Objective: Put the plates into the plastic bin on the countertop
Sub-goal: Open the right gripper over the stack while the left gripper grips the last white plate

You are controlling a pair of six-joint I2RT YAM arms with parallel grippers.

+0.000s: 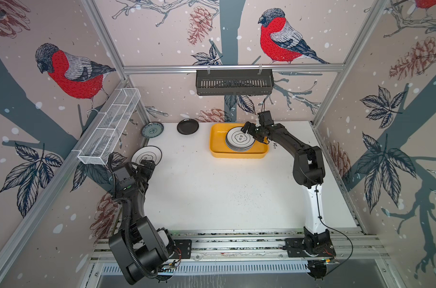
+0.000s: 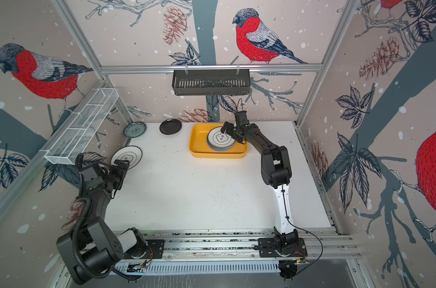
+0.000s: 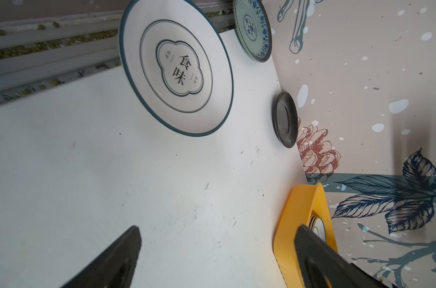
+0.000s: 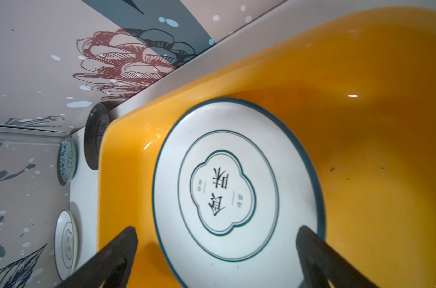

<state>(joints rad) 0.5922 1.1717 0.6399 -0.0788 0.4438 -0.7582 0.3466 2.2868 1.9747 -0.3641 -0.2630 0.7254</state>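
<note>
The yellow plastic bin [image 1: 215, 145] [image 2: 194, 145] stands at the back of the white countertop [image 1: 212, 194]. It holds a stack of plates [image 1: 239, 139] [image 2: 220, 139]; the top one is white with black characters [image 4: 236, 187]. My right gripper [image 1: 248, 129] [image 2: 228, 129] [image 4: 217, 229] hovers open over the stack's edge and holds nothing. Another white plate with black characters [image 1: 147, 154] [image 2: 127, 154] [image 3: 175, 67] lies at the left edge. My left gripper [image 1: 147, 165] [image 2: 122, 165] [image 3: 218, 229] stands open and empty just in front of it.
A small grey-blue plate [image 1: 152, 129] [image 3: 253, 27] [image 4: 67, 159] and a small black plate [image 1: 187, 126] [image 3: 285, 119] [image 4: 96, 137] lie along the back edge, left of the bin [image 3: 301, 212] [image 4: 361, 124]. A white wire rack [image 1: 109, 127] hangs on the left wall and a black slotted basket [image 1: 234, 82] on the back rail.
</note>
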